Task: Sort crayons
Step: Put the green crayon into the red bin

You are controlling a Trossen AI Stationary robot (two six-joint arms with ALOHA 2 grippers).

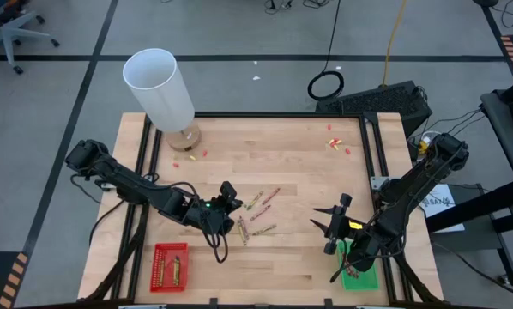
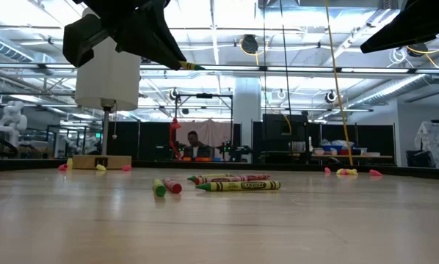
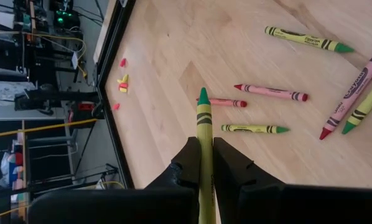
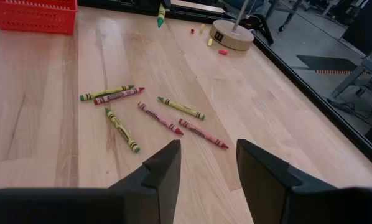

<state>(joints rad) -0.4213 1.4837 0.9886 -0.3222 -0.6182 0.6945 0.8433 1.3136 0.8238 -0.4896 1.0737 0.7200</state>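
The wrapper of the green crayon [image 2: 238, 186] lying nearest on the table reads "Crayola".

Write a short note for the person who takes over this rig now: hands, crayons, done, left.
Left hand: shut on a yellow-green crayon, raised over the table's middle.
Right hand: open, empty, above the green tray.
Six loose crayons lie mid-table.
Done: several crayons are in the red tray, a few in the green one.
Left: place the held crayon, then sort the six.
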